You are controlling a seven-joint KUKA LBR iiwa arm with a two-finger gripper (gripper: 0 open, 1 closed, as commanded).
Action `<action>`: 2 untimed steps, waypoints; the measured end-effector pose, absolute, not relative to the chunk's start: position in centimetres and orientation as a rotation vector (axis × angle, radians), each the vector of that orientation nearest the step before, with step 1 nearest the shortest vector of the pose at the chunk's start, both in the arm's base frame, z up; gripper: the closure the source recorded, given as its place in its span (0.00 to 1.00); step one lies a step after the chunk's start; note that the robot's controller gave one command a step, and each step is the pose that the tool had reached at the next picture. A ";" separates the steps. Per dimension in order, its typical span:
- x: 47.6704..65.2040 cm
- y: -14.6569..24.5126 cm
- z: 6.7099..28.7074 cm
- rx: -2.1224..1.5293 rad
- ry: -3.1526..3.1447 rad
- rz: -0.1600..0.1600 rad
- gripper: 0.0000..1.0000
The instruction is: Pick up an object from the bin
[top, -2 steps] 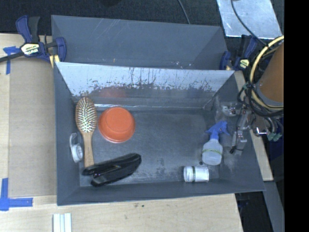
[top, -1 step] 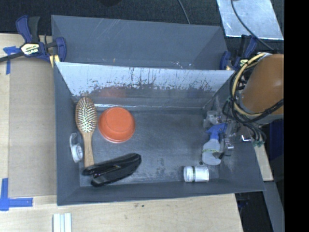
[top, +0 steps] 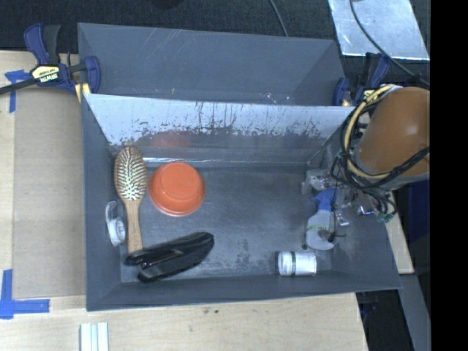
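Note:
My gripper [top: 324, 210] hangs low at the bin's right side, close to the right wall. Just below it and a little to its left, a small white cylindrical bottle [top: 296, 262] with a dark band lies on its side near the front wall. The gripper stands above and beside the bottle, with a small gap between them.
At the left lie a wooden hairbrush [top: 130, 196], an orange round bowl [top: 176, 189] upside down beside it, a small clear roll [top: 115, 227] against the left wall, and a long black stapler-like tool [top: 173, 255] near the front. The arm's orange cover and cables sit over the right rim.

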State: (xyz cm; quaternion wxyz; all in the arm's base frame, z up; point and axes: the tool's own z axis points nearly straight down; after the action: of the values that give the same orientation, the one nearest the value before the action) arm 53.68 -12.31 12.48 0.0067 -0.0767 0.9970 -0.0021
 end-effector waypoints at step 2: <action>52.3 -12.0 12.8 -0.375 3.106 -0.008 0.00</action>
State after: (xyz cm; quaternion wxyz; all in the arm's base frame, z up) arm 52.34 -12.04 12.82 0.0066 -0.1197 0.9928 -0.0025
